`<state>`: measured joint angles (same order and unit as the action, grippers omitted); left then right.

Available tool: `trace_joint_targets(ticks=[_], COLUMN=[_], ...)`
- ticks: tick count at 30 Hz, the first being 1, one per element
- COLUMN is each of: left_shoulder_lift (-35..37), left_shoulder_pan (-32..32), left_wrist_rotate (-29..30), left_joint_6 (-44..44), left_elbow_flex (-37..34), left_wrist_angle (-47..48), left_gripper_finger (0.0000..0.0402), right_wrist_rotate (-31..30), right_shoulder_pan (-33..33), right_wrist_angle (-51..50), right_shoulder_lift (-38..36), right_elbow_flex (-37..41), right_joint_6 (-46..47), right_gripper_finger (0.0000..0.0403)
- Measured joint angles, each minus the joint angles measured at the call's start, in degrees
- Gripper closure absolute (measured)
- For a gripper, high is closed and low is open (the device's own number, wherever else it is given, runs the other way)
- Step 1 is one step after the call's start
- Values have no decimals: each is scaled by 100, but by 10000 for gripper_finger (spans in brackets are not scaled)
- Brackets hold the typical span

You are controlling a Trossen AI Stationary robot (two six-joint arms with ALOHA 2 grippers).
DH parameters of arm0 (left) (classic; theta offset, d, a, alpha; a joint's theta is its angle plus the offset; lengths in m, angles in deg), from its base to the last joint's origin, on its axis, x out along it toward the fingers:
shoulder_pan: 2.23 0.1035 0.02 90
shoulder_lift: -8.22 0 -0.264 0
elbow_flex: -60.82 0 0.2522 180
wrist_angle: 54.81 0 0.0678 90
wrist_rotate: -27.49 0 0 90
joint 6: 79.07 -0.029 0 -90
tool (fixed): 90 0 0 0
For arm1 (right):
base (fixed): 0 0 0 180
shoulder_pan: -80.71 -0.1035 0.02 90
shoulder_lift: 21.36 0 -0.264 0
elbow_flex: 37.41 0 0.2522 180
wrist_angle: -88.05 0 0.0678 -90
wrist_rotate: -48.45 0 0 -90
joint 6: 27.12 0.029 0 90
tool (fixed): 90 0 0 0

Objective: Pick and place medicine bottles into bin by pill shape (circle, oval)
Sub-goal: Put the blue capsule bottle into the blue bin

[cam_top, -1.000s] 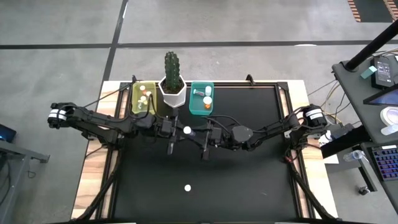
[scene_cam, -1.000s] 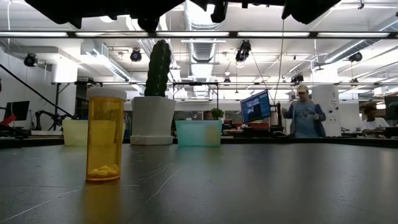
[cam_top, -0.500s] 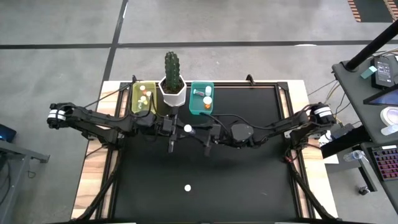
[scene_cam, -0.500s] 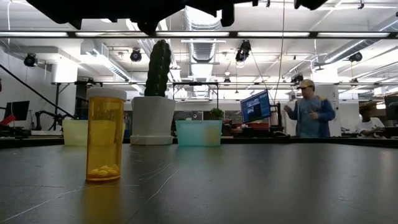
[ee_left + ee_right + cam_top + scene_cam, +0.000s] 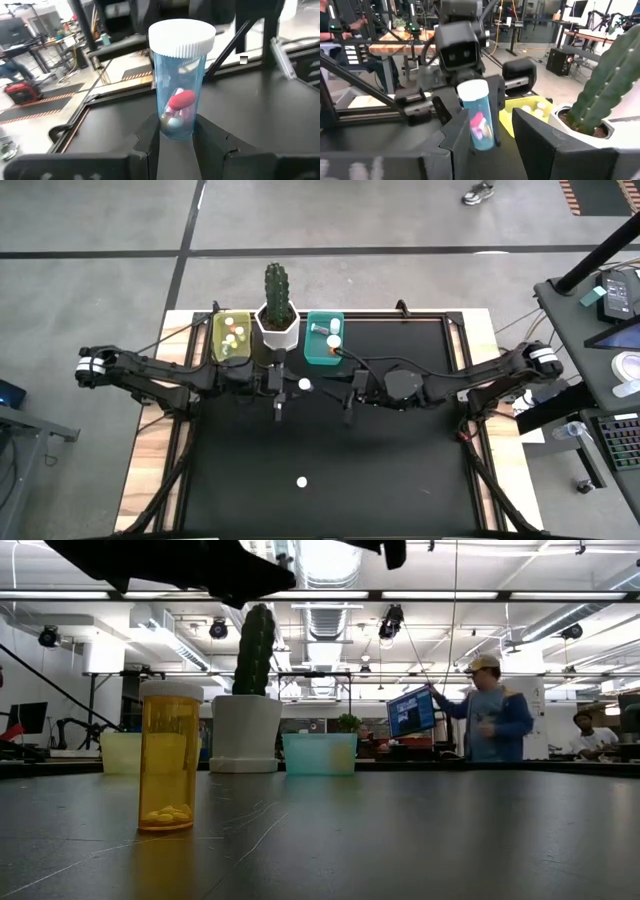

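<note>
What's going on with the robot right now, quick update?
Left gripper shut on blue bottle, held up. Right gripper open, facing it. Orange bottle waits on the table. Nothing blocking.

From above, the bottles in the yellow bin (image 5: pixel 229 337) and the teal bin (image 5: pixel 323 338) are showing only as tiny dots — pill shapes cannot be told. In the low view both arms are being cut off by the top edge, and the orange bottle is hiding part of the yellow bin.
</note>
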<state>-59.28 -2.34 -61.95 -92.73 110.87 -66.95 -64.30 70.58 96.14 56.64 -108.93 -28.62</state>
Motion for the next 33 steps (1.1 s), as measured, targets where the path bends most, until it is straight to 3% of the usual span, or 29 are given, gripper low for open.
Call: trace_joint_targets(ticks=[12,26,33], left_shoulder_lift=[-4,-9,-11], left_shoulder_pan=[53,53,53], left_wrist_rotate=[104,128,142], left_joint_6=[-76,-76,-75], left_elbow_flex=[-6,-11,-13], left_wrist_angle=[106,137,135], left_gripper_finger=[324,324,324], right_wrist_rotate=[4,-54,-132], right_shoulder_pan=[-7,-7,2], right_wrist_angle=[-533,-4091,-5434], right_shoulder_lift=[-236,839,1353], right_elbow_flex=[-278,-3030,-4154], right_joint_6=[-462,-472,-64], right_gripper_finger=[275,275,238])
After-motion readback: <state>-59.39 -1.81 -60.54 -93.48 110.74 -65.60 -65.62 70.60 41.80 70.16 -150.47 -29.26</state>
